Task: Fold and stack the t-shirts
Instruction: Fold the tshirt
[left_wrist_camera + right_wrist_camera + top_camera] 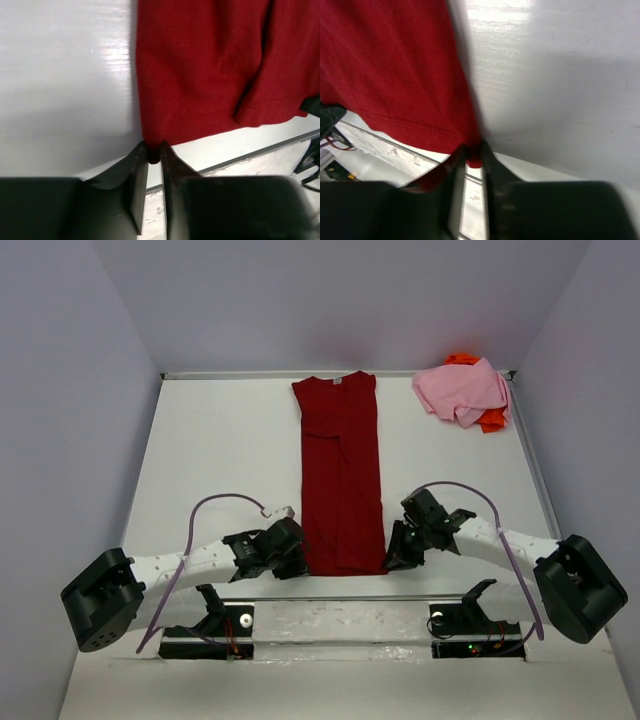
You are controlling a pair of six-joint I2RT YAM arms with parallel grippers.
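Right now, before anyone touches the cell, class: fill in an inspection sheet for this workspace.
Surface: white table, glossy.
Job's things: dark red t-shirt lies flat as a long strip, centre; light pink t-shirt crumpled over bright orange t-shirt, far right corner.
Clutter: nothing seen.
Grippers: left tool and right tool each pinch a near hem corner of the dark red t-shirt.
Cables: a purple cable loops along each arm.
Surroundings: plain pale walls on three sides.

No words or numbers can be read anywhere. The dark red shirt has a small pale tag at its collar, upper middle of the top view, too tiny to read.
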